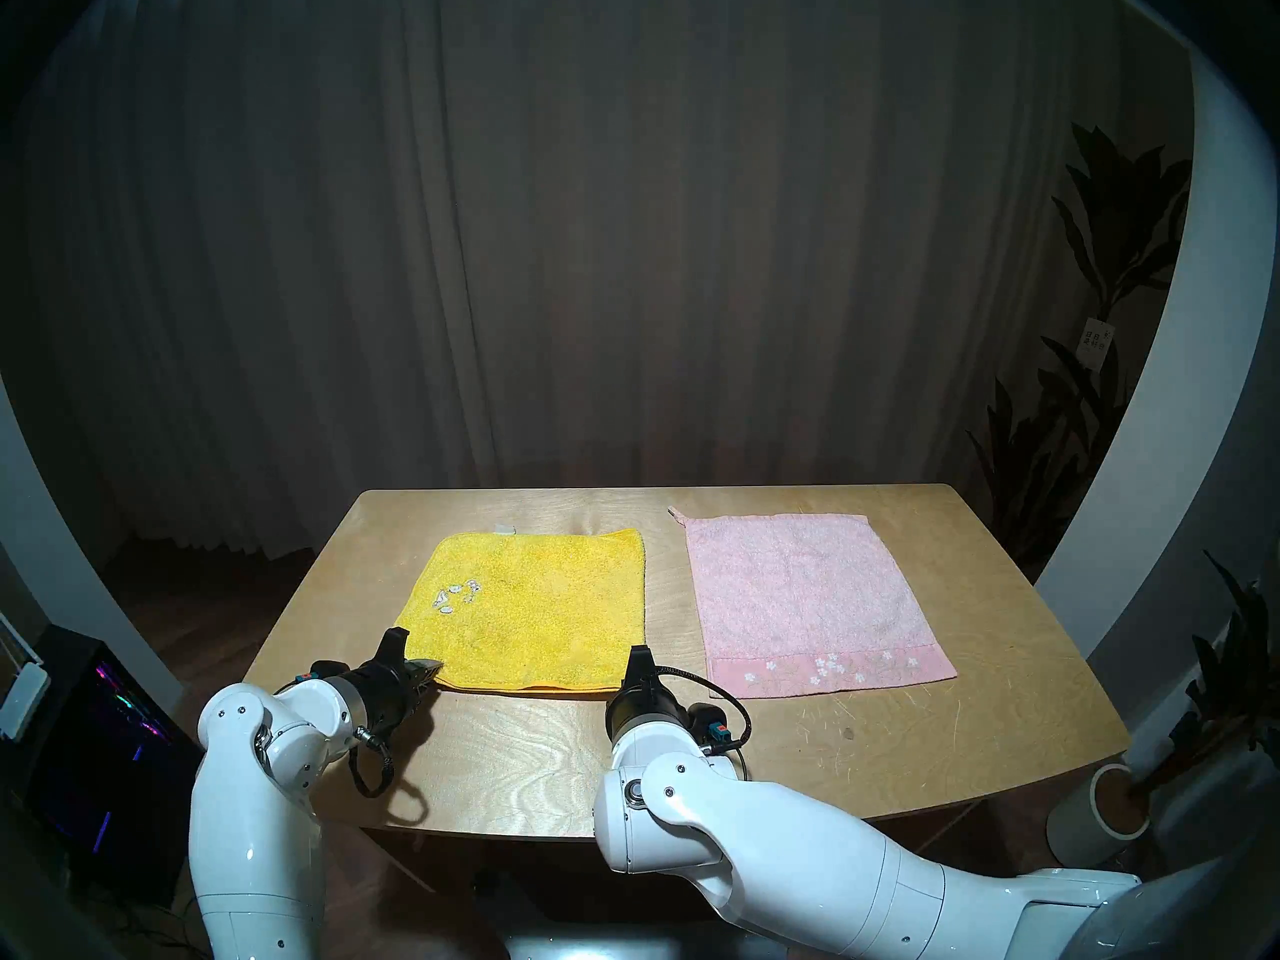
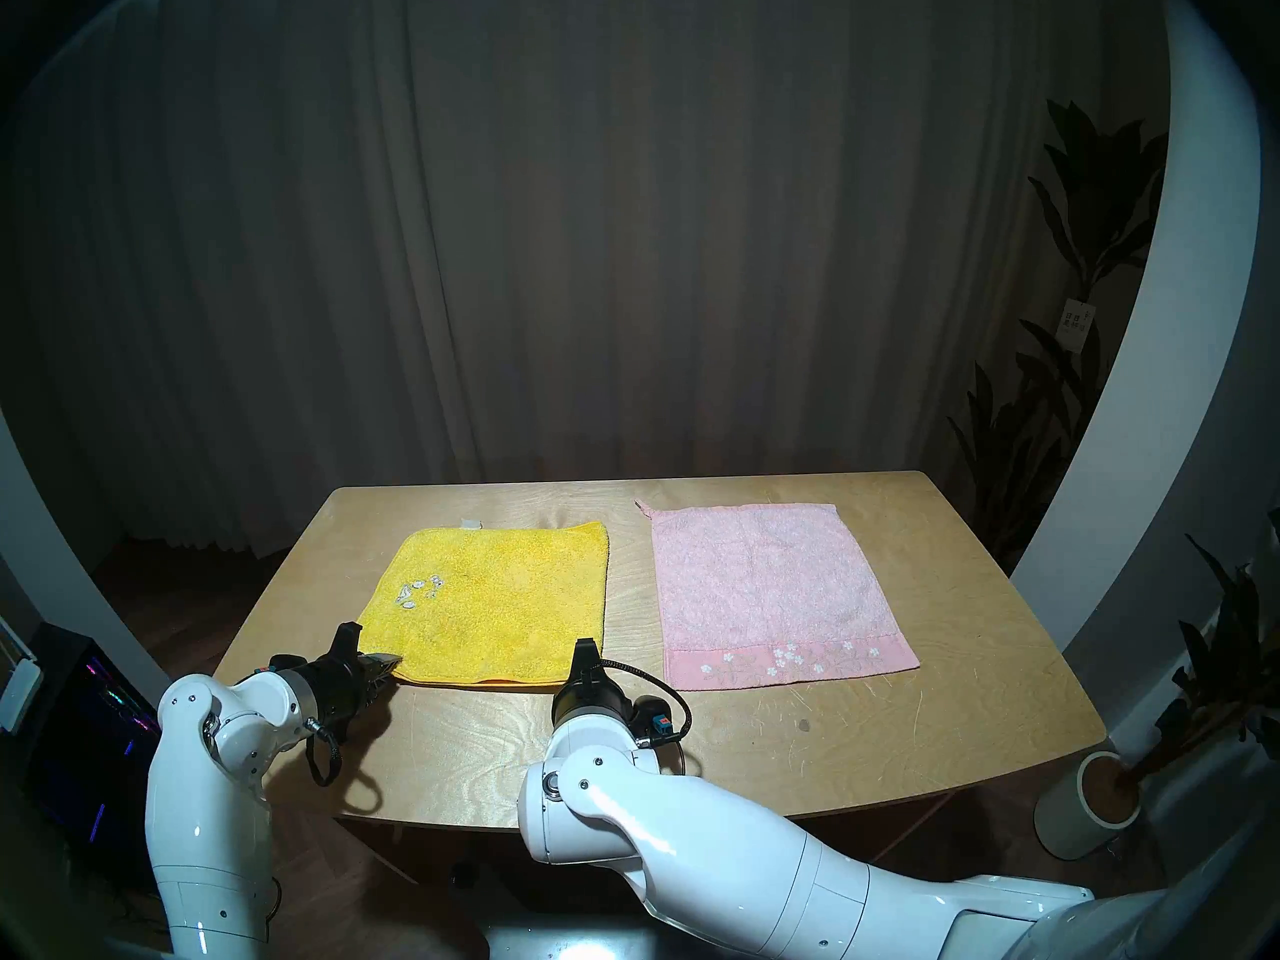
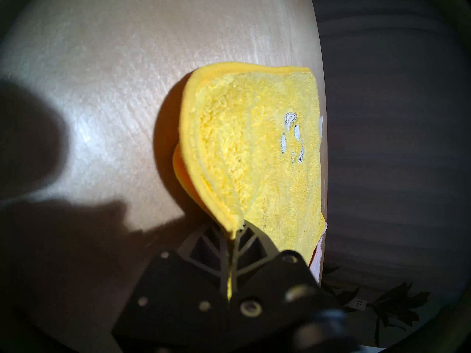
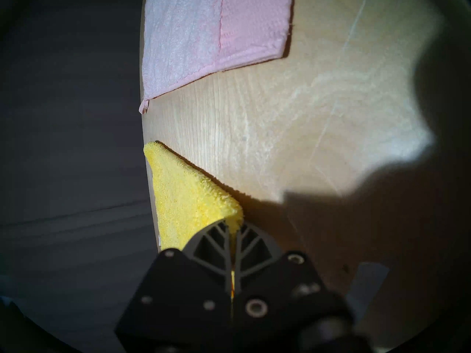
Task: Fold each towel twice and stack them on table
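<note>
My left gripper (image 3: 233,236) is clamped on the near left corner of the yellow towel (image 1: 533,612); my right gripper (image 4: 233,232) is clamped on its near right corner. Towel otherwise lies flat on the table (image 1: 900,751). Pink towel (image 1: 810,598) lies spread flat just beside it, untouched.

right gripper (image 1: 632,668) tips hidden behind own body, plant (image 1: 1101,397) cropped right
</note>
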